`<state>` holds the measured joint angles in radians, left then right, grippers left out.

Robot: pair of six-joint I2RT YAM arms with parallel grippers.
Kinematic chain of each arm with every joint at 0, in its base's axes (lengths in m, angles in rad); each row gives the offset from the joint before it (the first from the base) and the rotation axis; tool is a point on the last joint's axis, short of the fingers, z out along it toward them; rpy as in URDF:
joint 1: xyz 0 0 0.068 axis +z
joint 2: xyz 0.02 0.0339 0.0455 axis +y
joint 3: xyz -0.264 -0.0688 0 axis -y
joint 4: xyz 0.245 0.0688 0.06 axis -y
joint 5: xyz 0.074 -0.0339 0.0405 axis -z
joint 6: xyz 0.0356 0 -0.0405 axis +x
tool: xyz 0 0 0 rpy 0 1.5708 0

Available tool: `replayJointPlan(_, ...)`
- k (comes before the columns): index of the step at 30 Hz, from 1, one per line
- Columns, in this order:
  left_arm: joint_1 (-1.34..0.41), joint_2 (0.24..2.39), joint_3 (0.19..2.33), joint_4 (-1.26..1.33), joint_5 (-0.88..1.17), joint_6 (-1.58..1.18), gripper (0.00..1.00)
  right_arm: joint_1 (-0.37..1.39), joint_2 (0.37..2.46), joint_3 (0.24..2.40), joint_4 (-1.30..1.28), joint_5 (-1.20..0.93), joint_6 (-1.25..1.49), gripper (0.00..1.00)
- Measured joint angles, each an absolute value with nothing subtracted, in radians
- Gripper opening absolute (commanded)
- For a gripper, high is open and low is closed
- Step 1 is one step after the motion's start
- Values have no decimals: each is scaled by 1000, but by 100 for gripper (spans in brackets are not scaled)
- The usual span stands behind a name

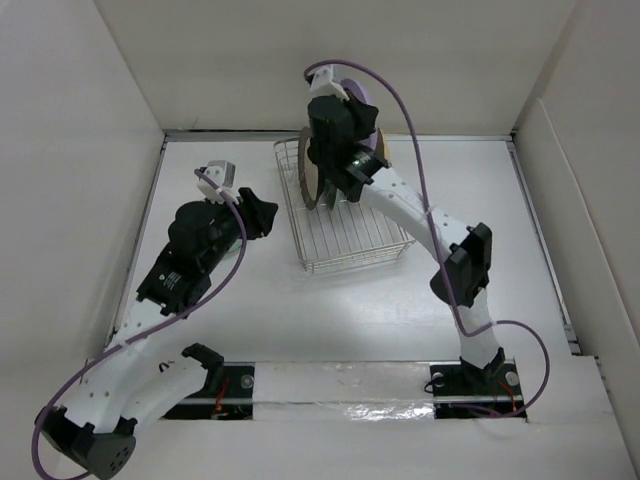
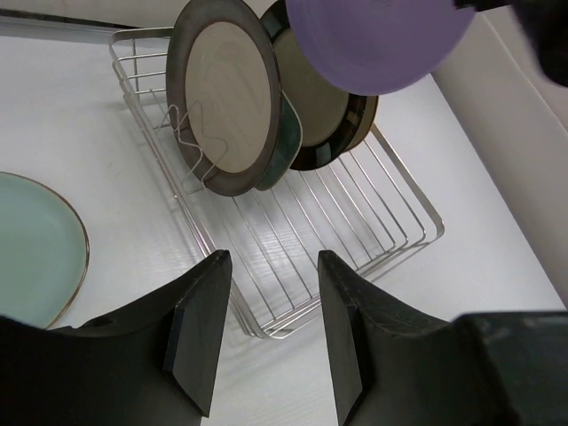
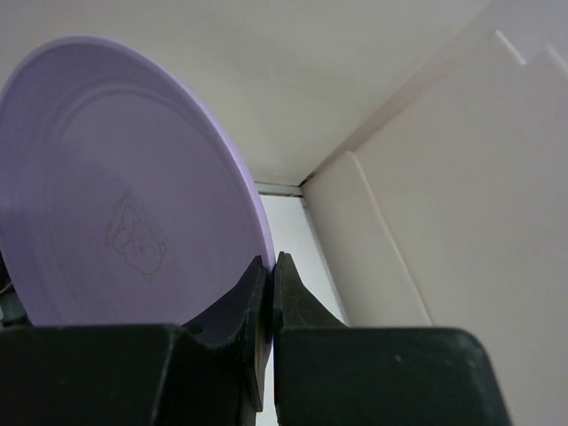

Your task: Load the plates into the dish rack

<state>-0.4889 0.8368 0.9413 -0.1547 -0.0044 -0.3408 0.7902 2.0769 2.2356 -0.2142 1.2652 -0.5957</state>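
White table (image 1: 350,315): lavender plate (image 3: 115,195) inside right claw (image 3: 269,266).

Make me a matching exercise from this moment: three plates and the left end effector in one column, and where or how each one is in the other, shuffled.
Things:
1. lavender plate
2. dark-rimmed beige plate
3. pale green plate
4. left end effector

States:
A. standing on edge in the dish rack
B. open, holding nothing
C. lying flat on the table beside the rack
D. pinched at its rim by the right end effector, up over the rack

Pairs: 1-D; 2-A; 3-C; 4-B
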Motion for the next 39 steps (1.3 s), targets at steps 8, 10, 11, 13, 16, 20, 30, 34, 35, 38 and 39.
replayJointPlan(8, -525, 766, 895, -150, -9, -332, 41, 846, 2258, 2164, 336, 1351, -1103, 0)
replayJointPlan(10, -544, 771, 891, -147, -9, -327, 41, 849, 2295, 2164, 385, 1360, -1154, 0)
replayJointPlan(11, -551, 773, 887, -147, -9, -324, 41, 849, 2308, 2164, 403, 1367, -1172, 0)
replayJointPlan(13, -557, 773, 876, -147, -10, -321, 41, 847, 2324, 2160, 432, 1377, -1195, 0)
replayJointPlan(16, -557, 773, 864, -147, -12, -318, 41, 843, 2328, 2157, 450, 1382, -1194, 0)
replayJointPlan(20, -557, 777, 859, -147, -12, -317, 42, 831, 2328, 2166, 353, 1377, -1055, 0)
replayJointPlan(30, -557, 783, 859, -147, -13, -315, 42, 785, 2328, 2167, -16, 1293, -629, 0)
replayJointPlan(34, -557, 785, 859, -146, -14, -315, 41, 784, 2328, 2156, -86, 1264, -530, 0)
replayJointPlan(35, -557, 788, 859, -146, -14, -315, 41, 783, 2328, 2154, -105, 1257, -508, 3)
replayJointPlan(38, -557, 797, 859, -146, -17, -315, 41, 780, 2328, 2149, -151, 1243, -442, 27)
replayJointPlan(39, -557, 799, 859, -146, -17, -315, 41, 779, 2328, 2149, -163, 1236, -416, 34)
